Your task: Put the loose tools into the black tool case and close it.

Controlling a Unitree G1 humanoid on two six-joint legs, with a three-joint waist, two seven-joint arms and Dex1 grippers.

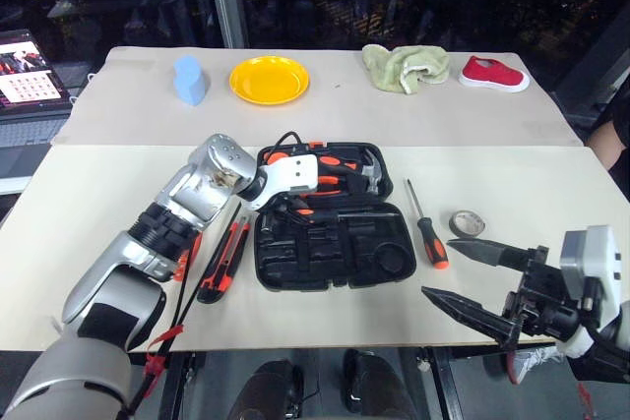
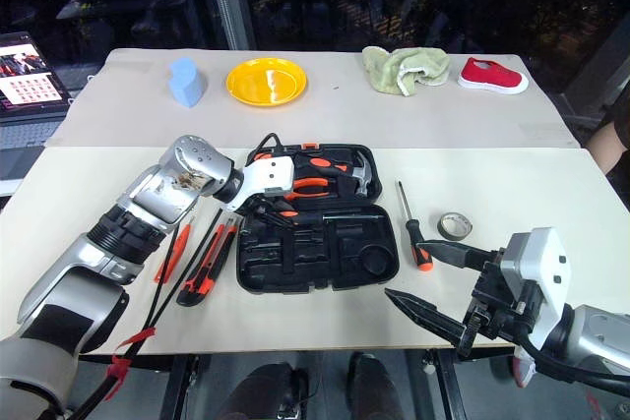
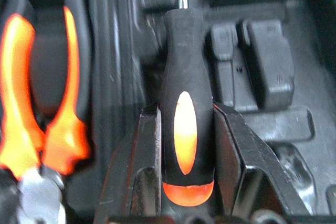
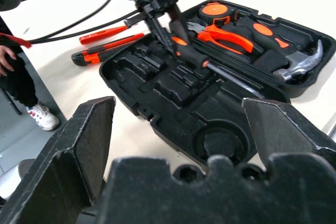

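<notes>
The black tool case (image 1: 335, 255) lies open in the middle of the table, with orange-handled pliers, a hammer and a tape measure in its far half. My left gripper (image 3: 186, 109) is over the case's left side, shut on the handle of an orange-and-black screwdriver (image 4: 193, 56) that slants down into the case. A second screwdriver (image 1: 426, 226) and the grey tape roll (image 1: 467, 223) lie right of the case. The utility knife (image 1: 224, 261) and the red tester screwdriver (image 2: 172, 253) lie left of it. My right gripper (image 1: 438, 268) hovers open at the table's front right, holding nothing.
On the far table are a yellow plate (image 1: 269, 79), a blue block (image 1: 190, 80), a green cloth (image 1: 405, 66) and a red shoe (image 1: 493, 74). A laptop (image 1: 30, 71) stands at the far left. A black cable (image 1: 187, 292) runs along my left arm.
</notes>
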